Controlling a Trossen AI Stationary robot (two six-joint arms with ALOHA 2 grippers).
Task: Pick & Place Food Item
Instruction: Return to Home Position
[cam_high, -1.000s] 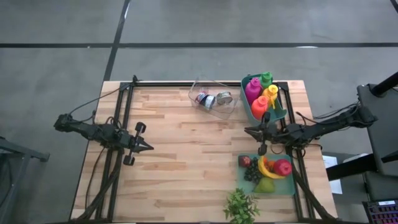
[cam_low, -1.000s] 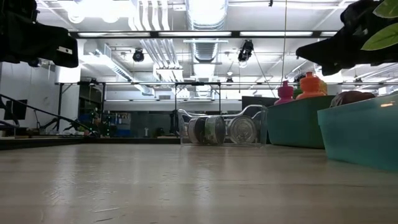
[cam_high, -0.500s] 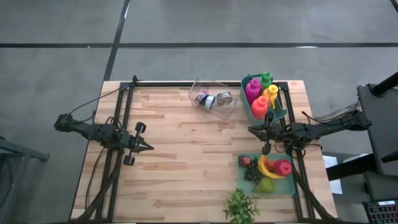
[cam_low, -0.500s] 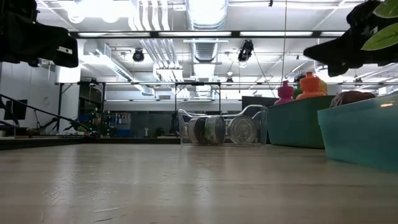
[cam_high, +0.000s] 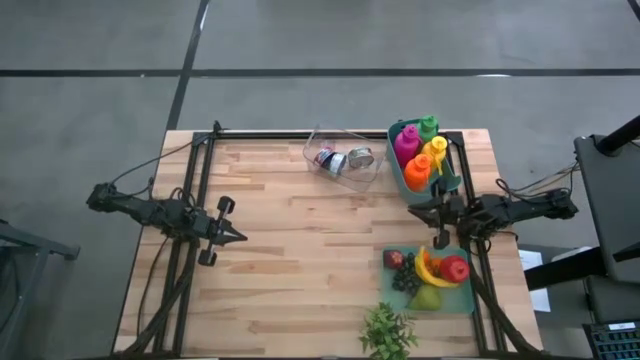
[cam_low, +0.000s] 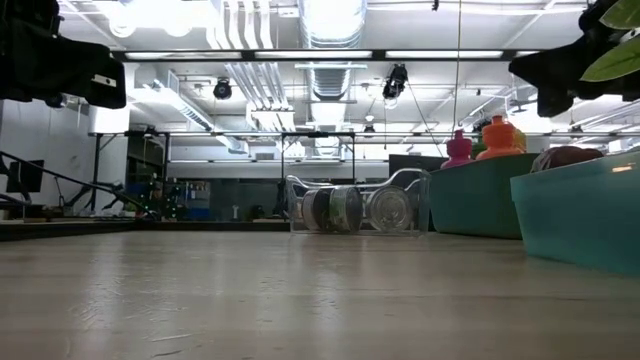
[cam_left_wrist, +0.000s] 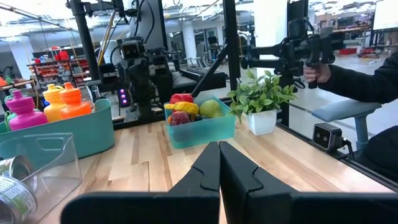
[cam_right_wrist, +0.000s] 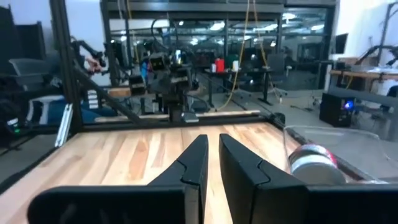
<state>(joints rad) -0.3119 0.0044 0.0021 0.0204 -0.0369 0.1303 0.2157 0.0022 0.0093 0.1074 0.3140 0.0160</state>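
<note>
The left arm hangs over the left part of the tabletop, well apart from everything else; its jaws are clenched together, grasping nothing. At the far edge, right of the middle, stands the clear bin with the cans lying inside it on their sides. The plant sits at the near edge. Just right of the bin is a teal tray of bottles, and nearer the front a second teal tray holds fruit. The right arm reaches in between the two trays; its jaws are all but clenched, a thin slit between them, and empty.
</note>
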